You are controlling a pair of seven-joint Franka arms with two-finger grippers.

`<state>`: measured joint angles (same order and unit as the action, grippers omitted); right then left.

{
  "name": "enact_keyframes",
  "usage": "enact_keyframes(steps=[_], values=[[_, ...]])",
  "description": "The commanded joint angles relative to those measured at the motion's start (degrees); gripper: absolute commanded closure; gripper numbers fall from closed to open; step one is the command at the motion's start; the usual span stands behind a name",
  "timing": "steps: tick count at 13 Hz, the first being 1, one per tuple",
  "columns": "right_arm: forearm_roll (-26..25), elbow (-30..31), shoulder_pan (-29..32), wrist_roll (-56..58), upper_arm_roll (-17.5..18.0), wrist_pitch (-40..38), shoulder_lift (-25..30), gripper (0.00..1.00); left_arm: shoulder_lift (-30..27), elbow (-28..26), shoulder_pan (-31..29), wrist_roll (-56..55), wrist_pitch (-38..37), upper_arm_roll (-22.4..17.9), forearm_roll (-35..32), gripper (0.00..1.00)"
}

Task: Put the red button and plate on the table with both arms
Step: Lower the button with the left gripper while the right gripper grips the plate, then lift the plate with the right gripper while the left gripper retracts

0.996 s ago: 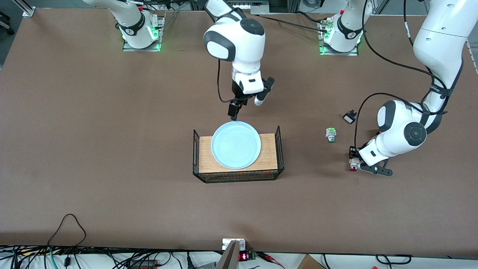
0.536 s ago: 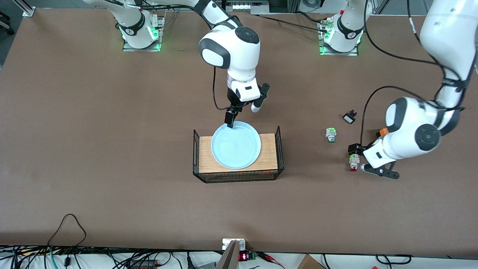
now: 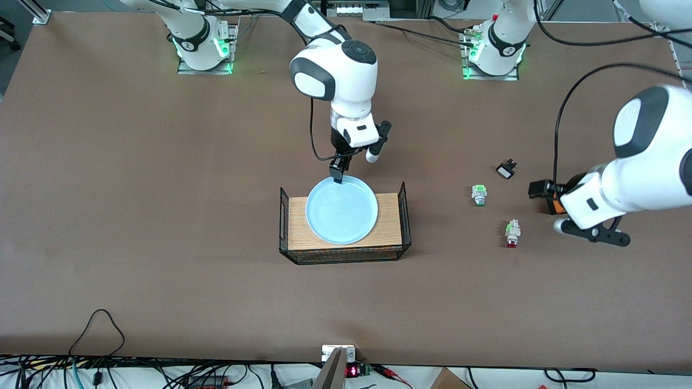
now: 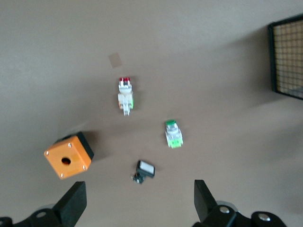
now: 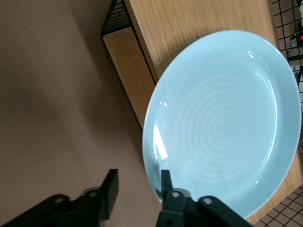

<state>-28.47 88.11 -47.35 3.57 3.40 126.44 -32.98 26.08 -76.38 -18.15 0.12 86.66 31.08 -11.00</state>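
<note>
The red button lies flat on the bench, toward the left arm's end and in the half nearer the front edge, cap pointing at that edge. It touches nothing, so this half of the task looks done. The left gripper hangs above it and the orange box, fingers spread wide and holding nothing; from that height its wrist camera takes in the red button, the green button, a small black switch and the box, all well apart from each other.

The plate sits at mid-bench on a wooden board framed by black wire ends, so it is raised off the bench and its rim overhangs the board on the side toward the bases. The right gripper is at that overhanging rim because there a finger can pass beneath. In the right wrist view one finger lies over the inside of the plate and the other finger is outside and lower; the jaws straddle the rim with a gap, not yet clenched. The plate is still to be lifted and set down on the bench.
</note>
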Motion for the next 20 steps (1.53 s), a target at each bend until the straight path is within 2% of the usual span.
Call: enact_keyframes(steps=[1,3,4,5,6,8,9,12,14,15,20], values=[[-0.9,-0.8,-0.2,0.9,0.2,0.1,-0.2,1.0,-5.3,0.1,-0.1,-0.5,-4.6,0.4,1.2,0.0],[-0.9,-1.2,-0.3,1.1,0.2,-0.1,0.0,1.0,-10.8,-3.0,1.2,-0.4,-4.2,-2.7,4.6,0.0],[-0.6,-1.3,-0.4,1.3,0.2,-0.4,0.3,1.0,-14.5,-5.4,6.5,-0.3,-3.9,-9.3,6.1,0.0],[-0.5,-1.2,-0.3,1.4,0.3,-0.8,0.9,1.0,-18.0,-8.5,14.1,-0.5,-3.1,-18.4,7.8,0.0],[-0.1,-1.3,-0.3,1.3,0.4,-2.3,2.4,1.0,-20.8,-11.6,16.5,0.0,-1.5,-22.1,9.4,0.0],[0.5,-1.3,-0.4,1.1,0.7,-3.1,4.6,1.0,-26.5,-19.7,16.5,0.4,7.2,-22.9,9.9,0.0],[1.6,-1.3,-0.4,1.1,0.8,-3.9,5.9,1.0,-27.5,-21.4,17.1,0.4,9.0,-25.0,9.9,0.0],[6.5,-1.6,0.1,1.6,0.7,-6.4,9.9,1.0,-24.8,-18.4,16.9,0.2,8.3,-25.4,10.1,0.0],[9.6,-3.8,0.6,1.8,0.1,-11.9,11.7,1.0,-24.4,-17.9,16.8,0.4,8.3,-25.4,10.0,0.0],[9.7,-3.8,1.9,2.5,0.0,-13.8,12.8,1.0,-24.4,-18.0,16.8,0.2,8.3,-25.4,10.0,0.0],[11.4,-2.2,12.8,23.7,0.2,-21.6,18.3,1.0,-24.2,-17.0,17.0,0.3,8.3,-25.0,9.9,0.0]])
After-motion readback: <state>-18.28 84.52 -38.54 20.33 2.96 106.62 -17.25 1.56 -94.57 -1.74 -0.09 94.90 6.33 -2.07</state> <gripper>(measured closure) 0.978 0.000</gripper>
